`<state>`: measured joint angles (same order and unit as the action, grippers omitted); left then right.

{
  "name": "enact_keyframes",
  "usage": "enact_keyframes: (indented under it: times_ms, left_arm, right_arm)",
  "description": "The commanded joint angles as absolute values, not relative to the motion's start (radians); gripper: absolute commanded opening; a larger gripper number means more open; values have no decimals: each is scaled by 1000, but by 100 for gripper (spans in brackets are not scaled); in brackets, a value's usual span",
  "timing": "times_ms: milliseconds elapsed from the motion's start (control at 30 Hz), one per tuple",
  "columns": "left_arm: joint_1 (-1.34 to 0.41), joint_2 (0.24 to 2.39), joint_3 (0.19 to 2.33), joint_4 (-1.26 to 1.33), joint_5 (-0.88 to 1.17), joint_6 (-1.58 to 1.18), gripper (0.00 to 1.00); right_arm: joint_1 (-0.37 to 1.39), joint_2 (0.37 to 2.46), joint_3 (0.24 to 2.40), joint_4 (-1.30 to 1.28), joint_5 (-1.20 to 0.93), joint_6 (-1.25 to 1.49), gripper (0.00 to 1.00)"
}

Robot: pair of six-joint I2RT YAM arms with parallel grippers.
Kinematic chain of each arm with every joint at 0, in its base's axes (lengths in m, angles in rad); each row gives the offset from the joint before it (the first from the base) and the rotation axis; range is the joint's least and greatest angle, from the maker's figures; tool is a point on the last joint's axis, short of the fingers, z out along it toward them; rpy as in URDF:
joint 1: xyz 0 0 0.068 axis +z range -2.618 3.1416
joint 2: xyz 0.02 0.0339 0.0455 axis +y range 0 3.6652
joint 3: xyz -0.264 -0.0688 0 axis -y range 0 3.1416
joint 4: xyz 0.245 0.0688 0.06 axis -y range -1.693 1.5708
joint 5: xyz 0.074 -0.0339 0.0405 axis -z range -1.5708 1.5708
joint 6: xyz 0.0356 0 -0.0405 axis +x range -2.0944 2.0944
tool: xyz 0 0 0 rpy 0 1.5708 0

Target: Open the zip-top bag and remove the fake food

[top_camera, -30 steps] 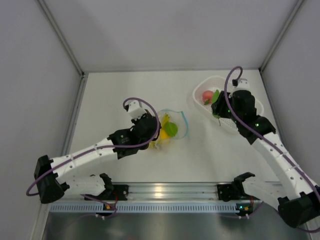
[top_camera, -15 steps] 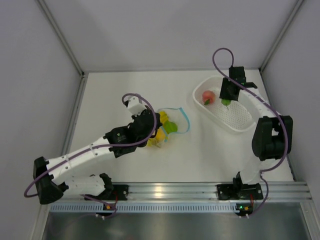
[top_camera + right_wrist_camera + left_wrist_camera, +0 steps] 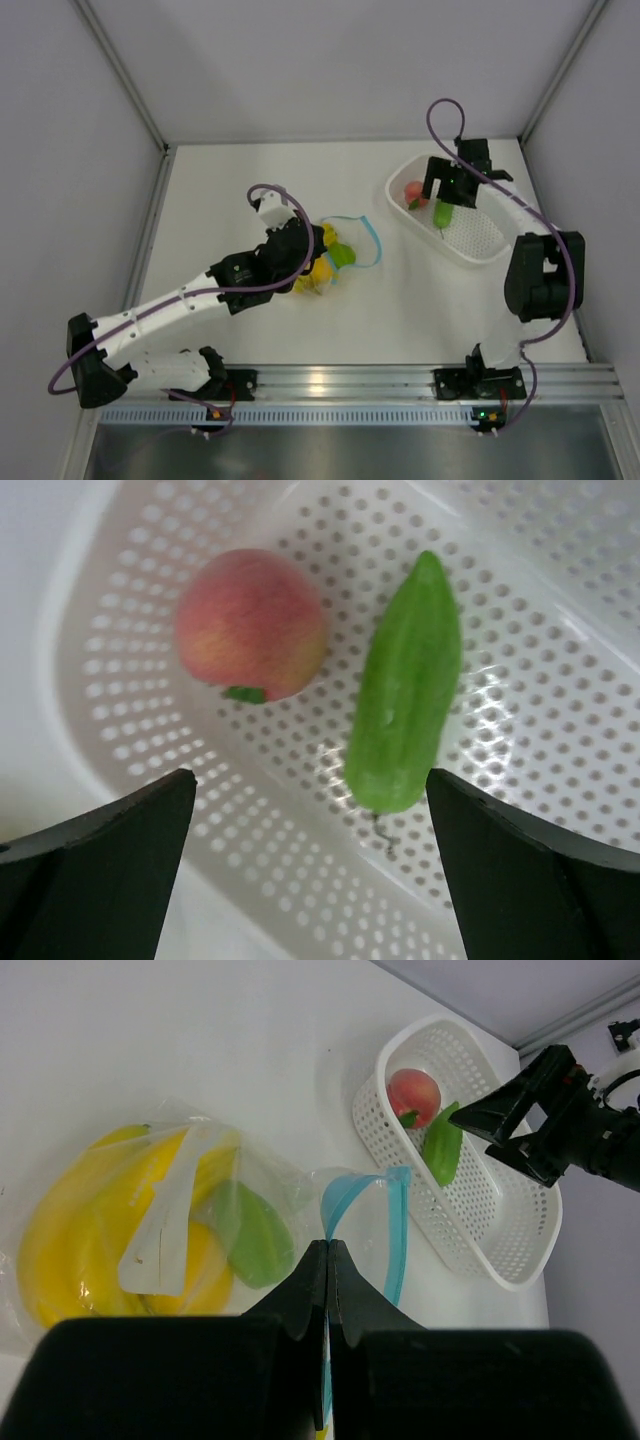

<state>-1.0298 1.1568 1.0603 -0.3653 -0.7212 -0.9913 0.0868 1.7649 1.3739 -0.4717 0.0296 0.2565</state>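
Nearest: aluminium rail (image 3: 320, 385) along the edge of a plain white table (image 3: 240, 190). Mid-table: left gripper (image 3: 327, 1260) clenched on the blue zip strip (image 3: 345, 1195) of the zip-top bag (image 3: 350, 245), banana bunch (image 3: 70, 1230) and green piece (image 3: 255, 1245) inside. Farther right: white basket (image 3: 480, 245) holding peach (image 3: 250, 625) and green pod (image 3: 405, 695); right gripper (image 3: 310, 780) above, jaws spread, empty. Beyond: bare grey walls (image 3: 330, 60).

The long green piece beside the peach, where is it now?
Top view, far right: the green piece lies in the basket, just right of the peach, under the open right end effector.

no readable text, no labels, no numbers anywhere
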Motion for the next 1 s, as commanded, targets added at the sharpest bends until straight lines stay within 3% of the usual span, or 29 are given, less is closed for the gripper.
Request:
enact_keyframes:
  times_ms: [0,67,167,400,567,833,967]
  left_arm:
    - [-1031,1157,1097,-301,-704,-954,0]
    - [-1029,1161,1095,-301,-704,-956,0]
    - [-1029,1160,1086,-293,-701,-960,0]
    - [-1029,1193,1108,-288,-686,-946,0]
    - [-1029,1209,1111,-288,-690,-991,0]
    - [-1031,1252,1123,-288,-677,-1040,0]
    - [-1031,1267,1127,-288,-660,-1065,0]
  right_arm:
    - [87,1571,1257,-293,-283,359,99]
    - [139,1467,1174,-232,-324,388,82]
    - [243,1333,1071,-154,-353,449,67]
    - [535,1189,976,-97,-238,555,58]
    - [708,1198,963,-84,-105,546,53]
    - [796,1333,937,-9,-23,500,53]
    - [807,1391,870,163,78,466,54]
